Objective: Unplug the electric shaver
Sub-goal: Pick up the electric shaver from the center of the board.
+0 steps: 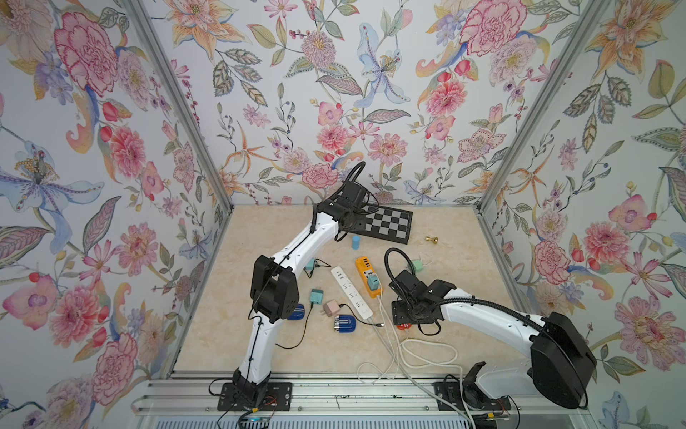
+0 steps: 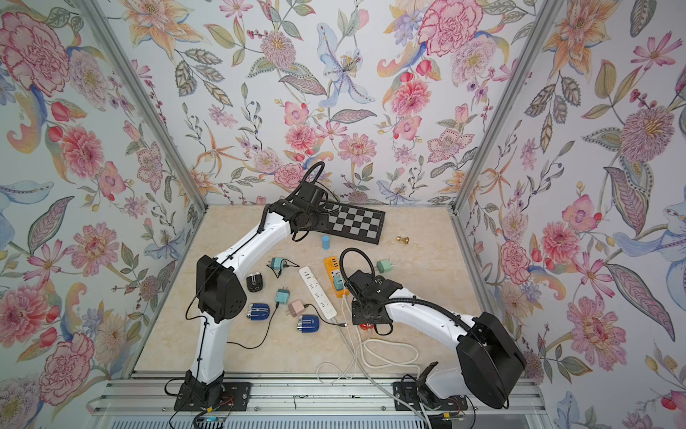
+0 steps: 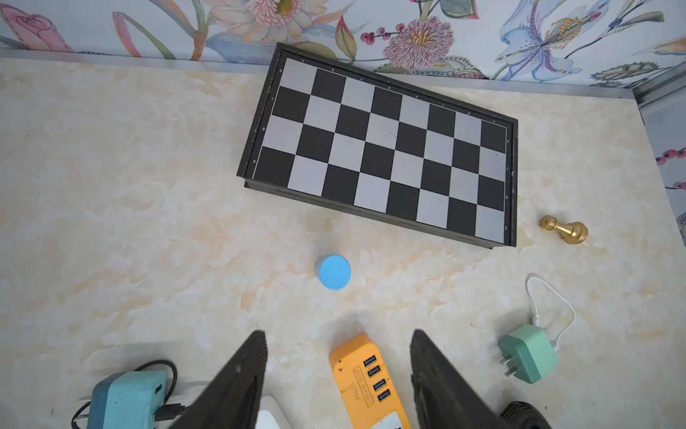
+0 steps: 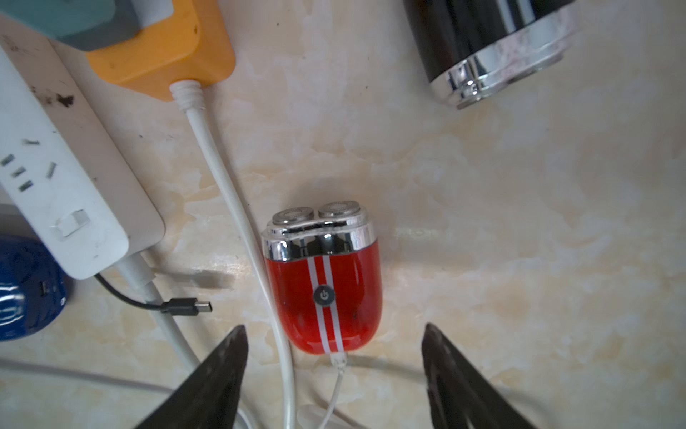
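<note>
The electric shaver [image 4: 323, 282] is red with white stripes and two chrome heads, and it lies flat on the marble table. A thin white cable [image 4: 338, 362] is plugged into its bottom end. My right gripper [image 4: 334, 328] hangs open just above that plugged end, one finger on each side, touching nothing. In both top views only a red sliver of the shaver [image 1: 402, 327] [image 2: 365, 327] peeks out under the right wrist. My left gripper [image 3: 338, 331] is open and empty over the far end of the orange power strip [image 3: 365, 379].
The orange strip's thick white cord [image 4: 237, 208] runs along the shaver's side. A white power strip [image 1: 352, 291], two blue shavers [image 1: 345, 324] [image 1: 296, 311], a black shaver [image 4: 490, 48] and several chargers lie around. A chessboard [image 1: 388, 224], blue cylinder [image 1: 356, 242] and gold chess piece [image 1: 431, 240] sit at the back.
</note>
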You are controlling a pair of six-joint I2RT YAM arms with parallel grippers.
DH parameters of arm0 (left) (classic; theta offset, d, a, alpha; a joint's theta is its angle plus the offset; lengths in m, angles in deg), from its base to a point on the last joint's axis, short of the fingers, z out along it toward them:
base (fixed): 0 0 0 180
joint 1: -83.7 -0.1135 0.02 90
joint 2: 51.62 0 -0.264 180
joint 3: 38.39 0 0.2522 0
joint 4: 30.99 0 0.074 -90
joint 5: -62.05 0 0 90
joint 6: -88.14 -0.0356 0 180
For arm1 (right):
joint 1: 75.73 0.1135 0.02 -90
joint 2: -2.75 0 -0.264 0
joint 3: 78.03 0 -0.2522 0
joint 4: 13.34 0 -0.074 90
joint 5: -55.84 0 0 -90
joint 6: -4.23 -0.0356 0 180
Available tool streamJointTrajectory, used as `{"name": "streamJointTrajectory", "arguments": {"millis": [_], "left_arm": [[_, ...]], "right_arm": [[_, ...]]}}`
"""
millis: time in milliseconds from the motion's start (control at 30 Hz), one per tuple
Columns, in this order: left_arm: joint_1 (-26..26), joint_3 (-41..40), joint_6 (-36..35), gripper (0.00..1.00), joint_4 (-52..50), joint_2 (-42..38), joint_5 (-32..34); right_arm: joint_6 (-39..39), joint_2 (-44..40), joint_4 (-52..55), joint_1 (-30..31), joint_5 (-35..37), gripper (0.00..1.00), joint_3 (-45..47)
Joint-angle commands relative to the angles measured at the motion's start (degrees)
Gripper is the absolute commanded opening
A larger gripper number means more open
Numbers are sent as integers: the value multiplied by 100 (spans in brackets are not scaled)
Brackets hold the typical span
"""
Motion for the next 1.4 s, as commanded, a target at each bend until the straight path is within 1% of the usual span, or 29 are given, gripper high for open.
{"name": "streamJointTrajectory", "arguments": {"millis": [0,200,367,667,833,1000,1167,1200,1233,1267,1367], "left_arm": [[-72,37,-269,64,38,65,-148],[-75,1,-303,63,38,34,-226],[-79,-156,-304,63,59,-46,-216],[-74,-319,-242,63,79,-121,-263],[-74,-470,-259,63,240,-243,-286],[-65,-723,-423,63,623,-480,-446],[-65,-1329,-698,61,1271,-913,-651],[-65,-1512,-742,60,1460,-1031,-721],[-65,-1694,-779,60,1646,-1149,-798],[-61,-1840,-803,59,1812,-1244,-903],[-53,-2260,-886,54,2390,-1511,-1404]], "right_arm": [[-271,157,149,30,277,73,54],[82,424,-329,6,78,71,120],[134,605,-708,-10,-102,69,370],[203,717,-868,-232,-19,56,506],[232,610,-860,-242,134,45,458],[205,197,-861,-332,410,39,208],[255,-403,-860,-741,443,37,-29],[282,-511,-861,-776,447,37,-92],[289,-595,-861,-993,436,37,-154],[284,-642,-867,-1077,413,37,-205],[361,-654,-896,-1318,312,37,-403]]}}
